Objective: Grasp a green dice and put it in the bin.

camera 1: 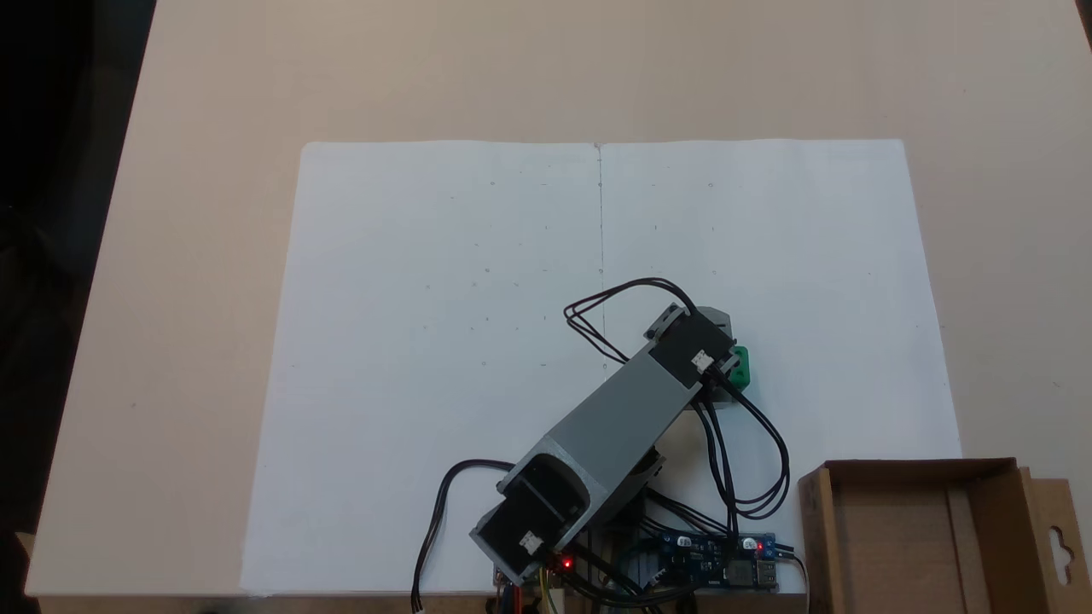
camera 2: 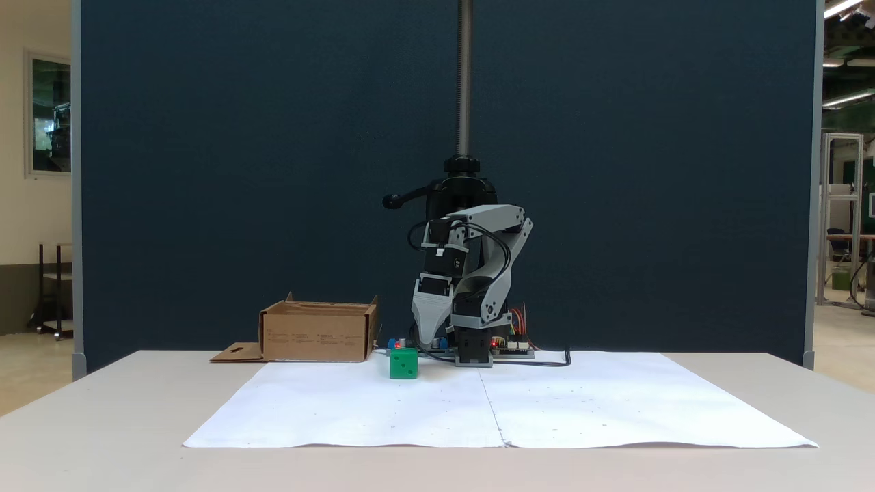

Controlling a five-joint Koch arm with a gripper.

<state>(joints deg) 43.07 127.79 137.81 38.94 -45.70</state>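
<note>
My gripper (camera 2: 425, 339) hangs tip-down just beside the green dice (camera 2: 404, 363) on the white paper (camera 1: 444, 281) (dice a touch toward the box (camera 2: 318, 333) side in the front camera), though I honestly can't tell if it's open or closed.

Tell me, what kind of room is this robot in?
Probably a lab or workshop hall. A dark blue partition stands behind the table, bare circuit boards sit by the arm, and ceiling strip lights hang over an open floor beyond.
</note>
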